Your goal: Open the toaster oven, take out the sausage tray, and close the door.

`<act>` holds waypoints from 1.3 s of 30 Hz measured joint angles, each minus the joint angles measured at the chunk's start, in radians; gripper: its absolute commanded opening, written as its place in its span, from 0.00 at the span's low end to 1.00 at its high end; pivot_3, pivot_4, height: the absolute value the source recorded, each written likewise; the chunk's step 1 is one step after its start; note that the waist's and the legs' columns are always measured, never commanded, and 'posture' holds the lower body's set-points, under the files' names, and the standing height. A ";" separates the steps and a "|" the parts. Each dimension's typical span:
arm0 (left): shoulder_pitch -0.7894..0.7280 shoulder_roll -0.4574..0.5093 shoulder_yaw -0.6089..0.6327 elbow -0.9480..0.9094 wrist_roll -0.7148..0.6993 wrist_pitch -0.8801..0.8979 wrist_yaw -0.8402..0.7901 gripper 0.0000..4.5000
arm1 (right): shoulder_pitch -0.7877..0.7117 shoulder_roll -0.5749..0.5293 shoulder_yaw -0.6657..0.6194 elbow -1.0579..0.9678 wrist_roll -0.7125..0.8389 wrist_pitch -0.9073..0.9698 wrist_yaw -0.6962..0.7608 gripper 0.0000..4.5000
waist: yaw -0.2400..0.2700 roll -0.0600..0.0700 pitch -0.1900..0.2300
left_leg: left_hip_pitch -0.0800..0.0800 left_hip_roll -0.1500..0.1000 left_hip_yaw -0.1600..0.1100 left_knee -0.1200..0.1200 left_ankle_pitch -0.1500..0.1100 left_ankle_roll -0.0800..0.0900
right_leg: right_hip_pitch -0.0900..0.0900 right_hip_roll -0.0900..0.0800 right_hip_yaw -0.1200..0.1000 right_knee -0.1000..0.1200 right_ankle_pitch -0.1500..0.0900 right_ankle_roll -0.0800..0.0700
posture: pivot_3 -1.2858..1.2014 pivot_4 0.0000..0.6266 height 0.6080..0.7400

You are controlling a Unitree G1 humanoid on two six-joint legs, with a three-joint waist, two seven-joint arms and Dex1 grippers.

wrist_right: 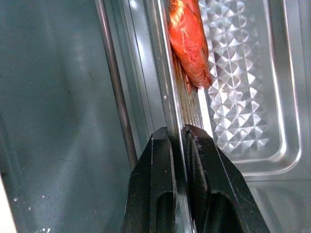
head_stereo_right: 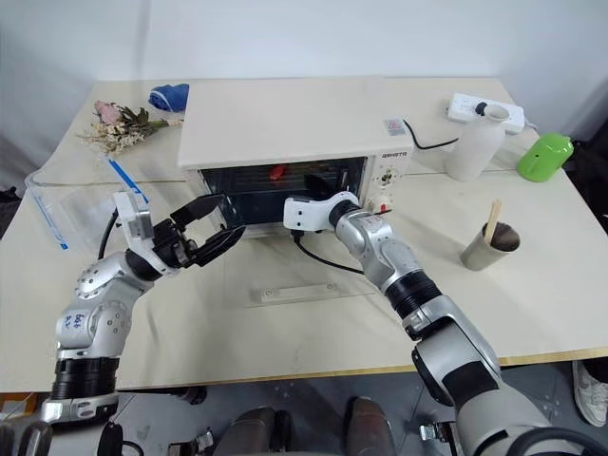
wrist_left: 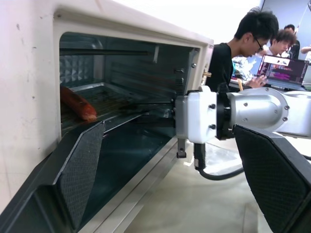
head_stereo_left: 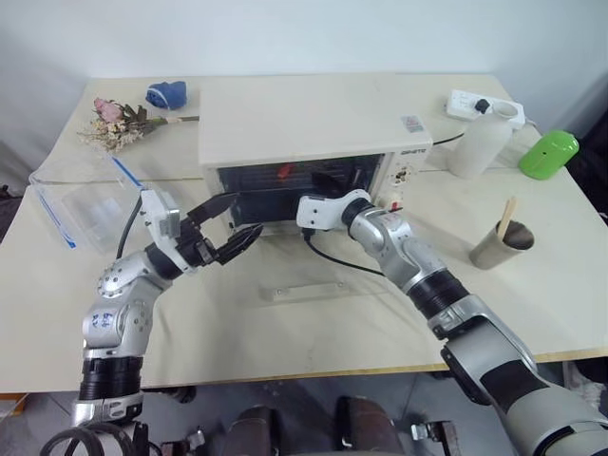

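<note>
The cream toaster oven (head_stereo_left: 304,119) stands mid-table with its door (wrist_left: 131,160) folded down flat; the door's bar handle (head_stereo_left: 309,292) lies nearest me. Inside, the silver sausage tray (wrist_right: 238,73) holds a red sausage (wrist_right: 189,39). My right gripper (wrist_right: 177,133) reaches into the oven mouth and is shut on the tray's front rim. The left gripper (head_stereo_left: 247,214) hangs open in front of the oven's left side, above the lowered door, with nothing between its fingers.
A clear plastic box with blue strips (head_stereo_left: 81,204) sits left of the oven, with dried flowers (head_stereo_left: 119,123) behind it. On the right are a white bottle (head_stereo_left: 480,142), a power strip (head_stereo_left: 480,103), a green object (head_stereo_left: 548,154) and a metal cup (head_stereo_left: 503,245). People (wrist_left: 243,48) sit off to my right.
</note>
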 measured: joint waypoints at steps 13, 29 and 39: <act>-0.041 0.025 0.025 0.056 -0.007 0.021 -0.009 1.00 | 0.276 -0.099 -0.046 -0.460 0.033 -0.015 0.208 0.02 | -0.010 0.000 0.000 | 0.000 0.000 0.001 -0.001 0.000 0.000 | -0.001 0.000 0.000 -0.001 0.000 0.000 | 0.52 0.24 1.00; -0.003 0.095 0.062 0.036 -0.072 0.208 0.002 1.00 | 0.682 -0.305 -0.203 -0.975 0.135 -0.073 0.381 0.02 | 0.016 -0.001 0.000 | 0.000 -0.001 0.001 0.000 0.001 0.000 | 0.001 -0.001 0.001 -0.003 0.000 0.000 | 0.52 0.24 1.00; 0.055 0.197 0.139 -0.099 -0.399 0.739 0.114 1.00 | 0.740 -0.337 -0.202 -0.947 0.119 -0.209 0.363 0.02 | 0.016 -0.001 0.001 | 0.000 -0.001 0.000 0.001 0.001 0.000 | 0.001 -0.001 0.003 -0.002 0.000 0.000 | 0.52 0.24 1.00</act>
